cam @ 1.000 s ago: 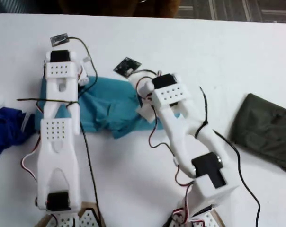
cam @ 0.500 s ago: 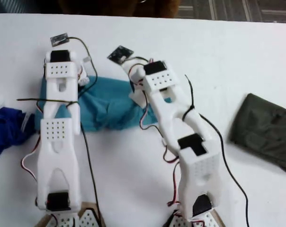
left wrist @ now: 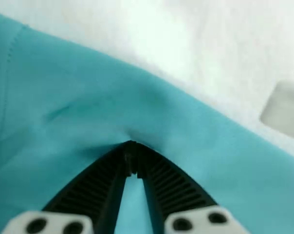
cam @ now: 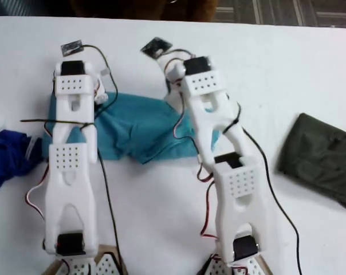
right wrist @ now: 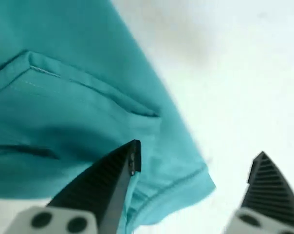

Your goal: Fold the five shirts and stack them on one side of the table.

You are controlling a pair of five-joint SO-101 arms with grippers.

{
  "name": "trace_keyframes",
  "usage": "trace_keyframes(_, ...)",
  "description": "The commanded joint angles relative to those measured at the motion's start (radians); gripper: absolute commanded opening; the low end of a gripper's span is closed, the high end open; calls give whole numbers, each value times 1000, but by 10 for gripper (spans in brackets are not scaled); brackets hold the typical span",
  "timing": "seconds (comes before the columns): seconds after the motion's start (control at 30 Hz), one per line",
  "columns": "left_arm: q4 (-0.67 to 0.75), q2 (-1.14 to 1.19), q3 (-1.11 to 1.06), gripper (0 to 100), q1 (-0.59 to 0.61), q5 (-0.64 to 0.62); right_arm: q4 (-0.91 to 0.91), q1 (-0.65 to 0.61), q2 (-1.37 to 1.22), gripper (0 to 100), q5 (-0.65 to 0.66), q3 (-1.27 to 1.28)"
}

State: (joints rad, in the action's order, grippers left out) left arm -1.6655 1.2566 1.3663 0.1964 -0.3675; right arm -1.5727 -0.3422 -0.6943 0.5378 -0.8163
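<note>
A teal shirt (cam: 140, 127) lies rumpled across the table's middle, under both arms. My left gripper (left wrist: 131, 168) is shut on a pinch of the teal shirt (left wrist: 64, 112), which puckers at the fingertips. My right gripper (right wrist: 198, 163) is open just above the teal shirt (right wrist: 64, 97); one finger is over the cloth's hemmed edge, the other over bare table. In the high view the left arm (cam: 73, 114) stands over the shirt's left end and the right arm (cam: 210, 114) over its right end.
A dark olive shirt (cam: 322, 157) lies at the table's right edge. A dark blue shirt (cam: 7, 157) is bunched at the left edge. Bare white table (cam: 276, 69) stretches behind and right of the arms. Cables hang along both arms.
The right arm has straightened and swung its wrist toward the back of the table over the teal shirt's right end. The shirt's right part is spread wider. The left arm has kept still.
</note>
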Motion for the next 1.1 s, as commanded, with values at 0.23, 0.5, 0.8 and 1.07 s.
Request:
trace_keyframes(0.23,-8,-8,18,24,18,0,-200,94,96,60,71,-109)
trace_keyframes(0.5,-8,-8,18,24,18,0,-196,-51,374,19,69,427)
trace_keyframes(0.8,-8,-8,18,24,18,0,21,-174,501,19,20,844)
trace_keyframes(1.07,-8,-8,18,24,18,0,205,-183,417,19,-87,867)
